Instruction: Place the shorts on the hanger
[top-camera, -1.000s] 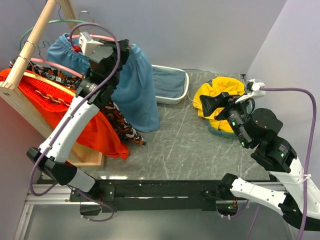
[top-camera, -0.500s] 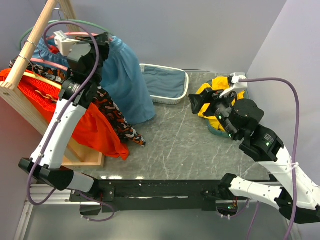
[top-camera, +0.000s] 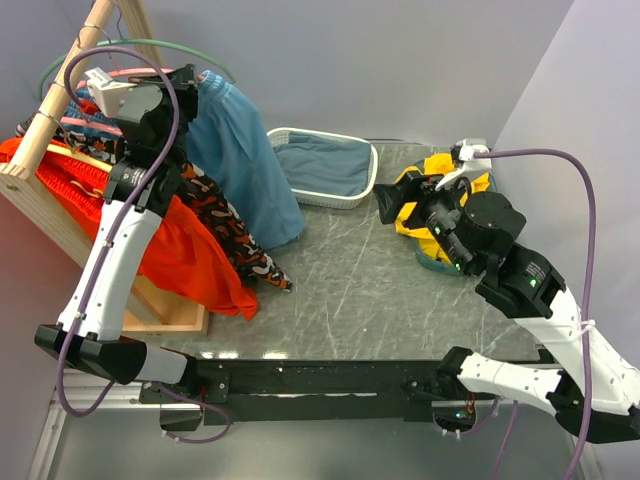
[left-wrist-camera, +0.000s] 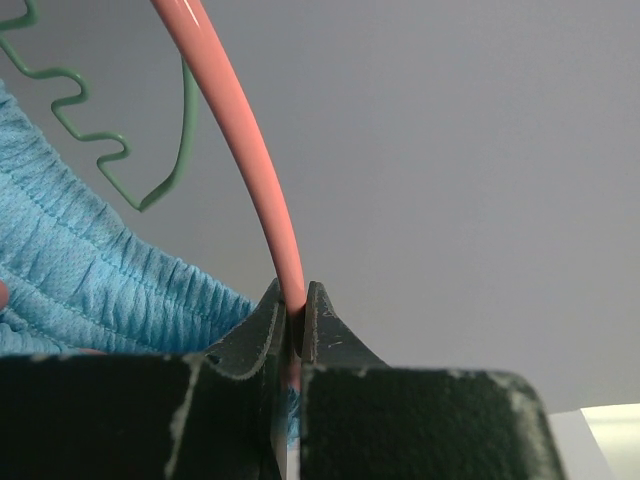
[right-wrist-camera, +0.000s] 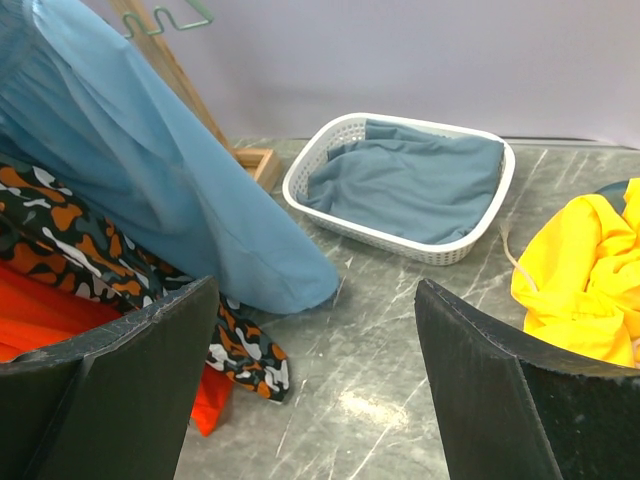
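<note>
The light blue shorts (top-camera: 243, 165) hang from the pink hanger (top-camera: 150, 70) by the wooden rack at the back left, their hem resting on the table. They also show in the right wrist view (right-wrist-camera: 150, 170) and the left wrist view (left-wrist-camera: 70, 270). My left gripper (top-camera: 185, 82) is shut on the pink hanger's arched bar (left-wrist-camera: 262, 190), gripper (left-wrist-camera: 293, 300) high beside the waistband. My right gripper (top-camera: 392, 205) is open and empty over the table at the right; its fingers (right-wrist-camera: 110, 370) frame the bare tabletop.
A green hanger (left-wrist-camera: 110, 150) hangs on the wooden rack (top-camera: 60, 90). Bright orange shorts (top-camera: 190, 260) and a camouflage garment (top-camera: 235, 245) hang below it. A white basket (top-camera: 325, 168) holds grey-blue cloth. A yellow garment (top-camera: 430, 185) lies at the right.
My left gripper has carried the pink hanger and blue shorts further left and back towards the rack. My right gripper has moved left over the table.
</note>
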